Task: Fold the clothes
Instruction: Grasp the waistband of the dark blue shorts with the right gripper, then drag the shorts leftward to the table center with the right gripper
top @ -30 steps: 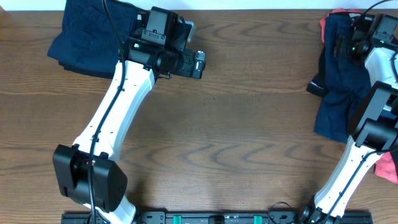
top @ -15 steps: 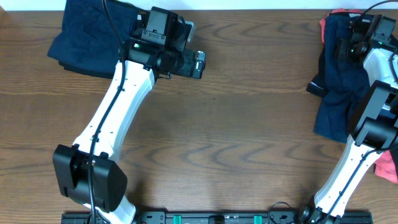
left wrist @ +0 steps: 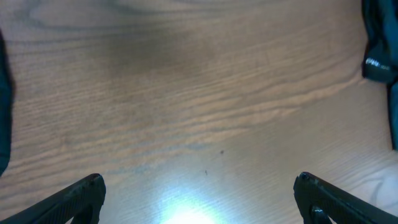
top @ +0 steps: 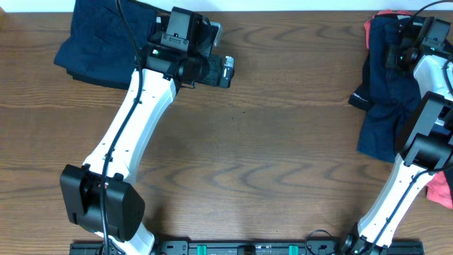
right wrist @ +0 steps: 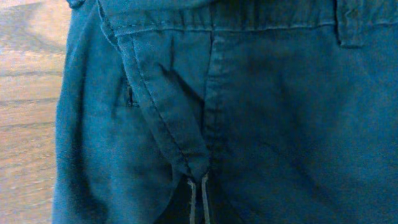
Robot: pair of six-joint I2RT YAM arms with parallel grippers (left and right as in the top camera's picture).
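Observation:
A folded navy garment (top: 99, 42) lies at the table's back left. My left gripper (top: 226, 71) hovers just right of it over bare wood, its jaws wide open and empty (left wrist: 199, 202). A rumpled pile of navy clothes (top: 386, 99) lies at the right edge, with a coral-trimmed shirt (top: 370, 27) under its far end. My right gripper (top: 393, 53) is down on that pile. In the right wrist view the navy trousers (right wrist: 261, 93) fill the frame, waistband at the top, and the gripper (right wrist: 198, 199) is shut on a pinched fold of the cloth.
The table (top: 283, 142) is brown wood. More coral cloth (top: 442, 188) shows at the right edge near my right arm's base. Dark cloth (left wrist: 379, 37) shows at the right edge of the left wrist view.
My right gripper has closed on a fold of the navy trousers. The left arm has stayed where it was, still open.

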